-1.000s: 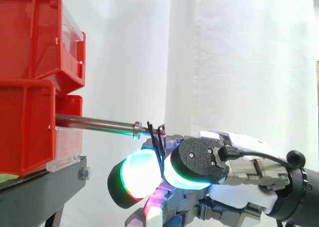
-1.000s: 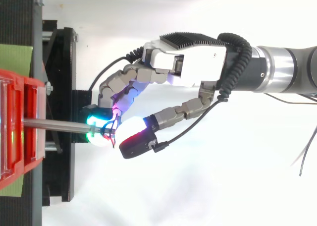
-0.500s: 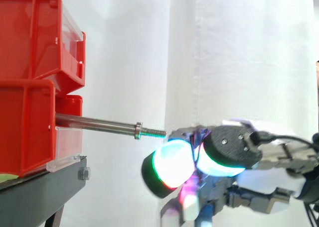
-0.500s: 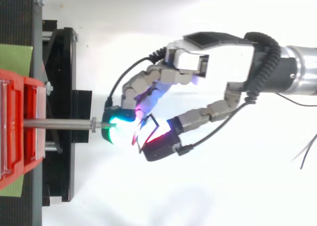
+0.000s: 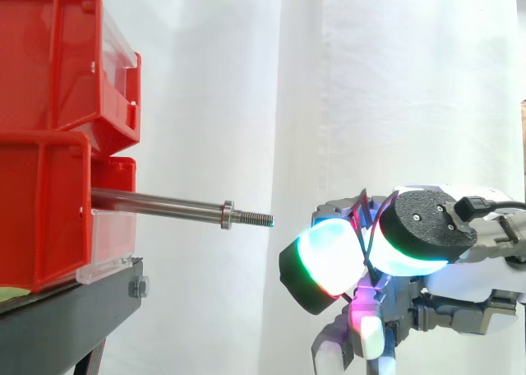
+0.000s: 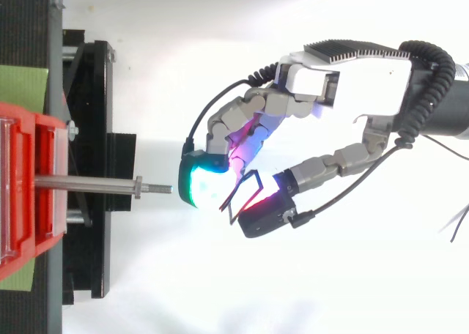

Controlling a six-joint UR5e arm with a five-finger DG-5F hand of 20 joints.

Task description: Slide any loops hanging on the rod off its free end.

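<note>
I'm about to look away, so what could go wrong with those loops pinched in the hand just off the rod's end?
The thin loops are only pinched between pads of the hand, so they may slip and fall. The threaded tip of the rod is close; drifting toward it could snag them.

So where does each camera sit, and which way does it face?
Side view: beside the work at rod height, looking level across the rod and red bins; the hand enters from the right.
Top view: overhead, looking straight down; bins left, hand from the right.
Shared: rod, bins, and the hand pinching a thin loop.
</note>
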